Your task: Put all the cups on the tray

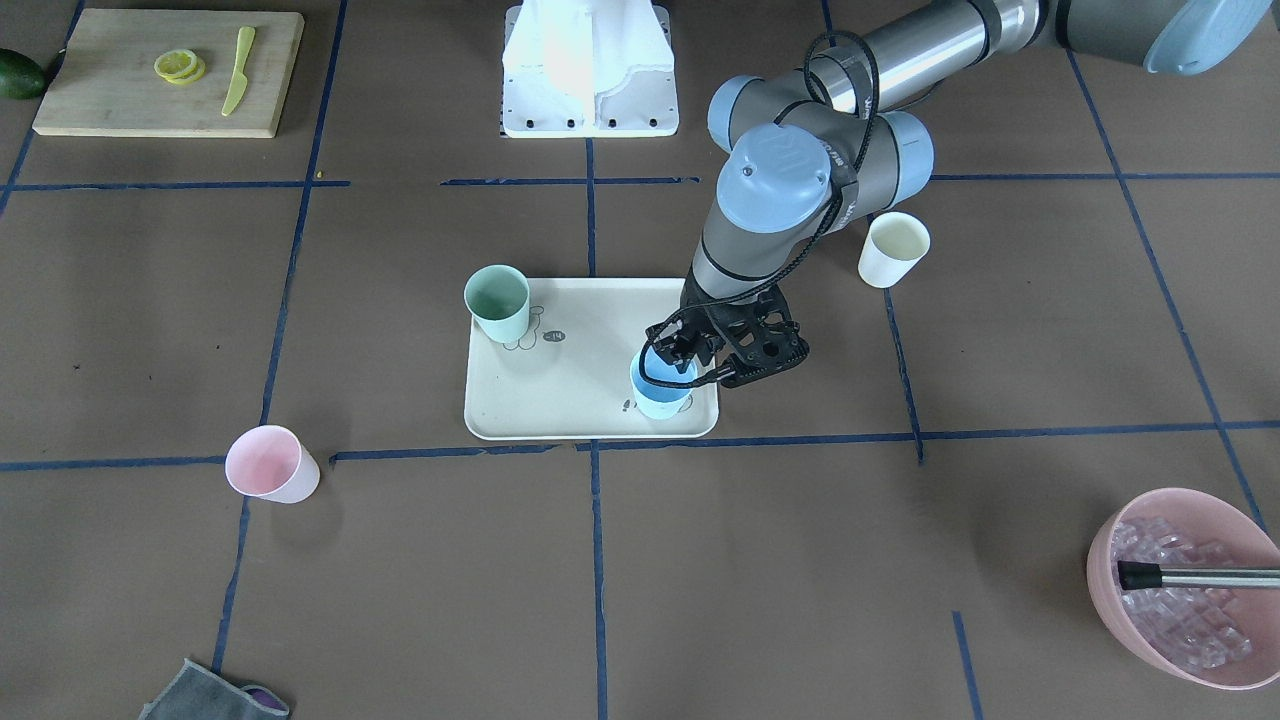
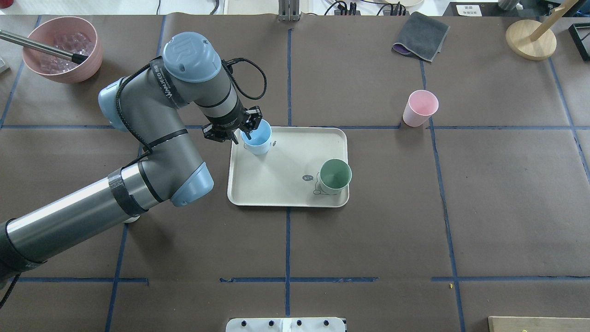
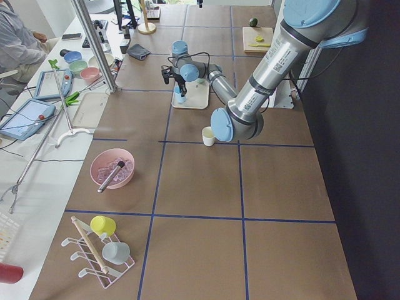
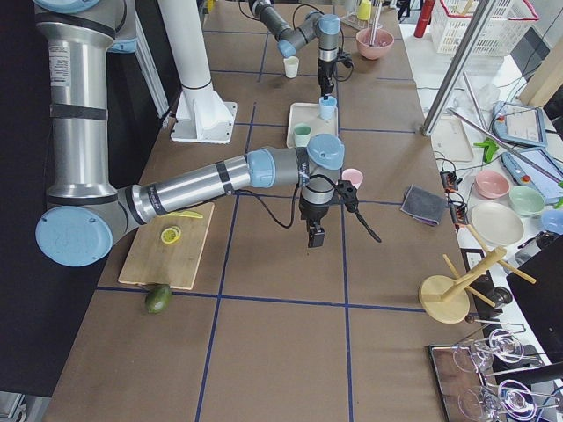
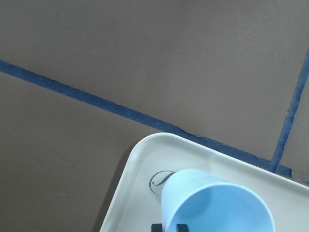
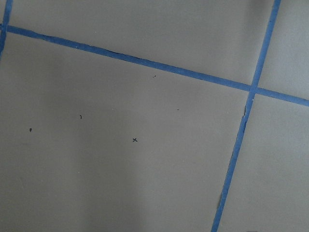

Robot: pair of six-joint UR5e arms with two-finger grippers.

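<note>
The left gripper (image 1: 682,352) was opening around the rim of the light blue cup (image 1: 660,397), at the lower-right corner of the tray (image 1: 560,400) in the front-facing view. The mint green cup (image 1: 497,302) stood at its upper left. The right gripper (image 4: 314,232) was open.

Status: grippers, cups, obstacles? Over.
Left gripper opening around light blue cup, on tray. Right gripper: open. Mint green cup on tray; pink cup, cream cup off. No obstacle seen.

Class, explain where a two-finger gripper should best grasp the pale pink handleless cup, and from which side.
Probably its rim, from straight above, one finger inside and one outside: the pale pink handleless cup stands upright, mouth open, and its wall tapers downward.
</note>
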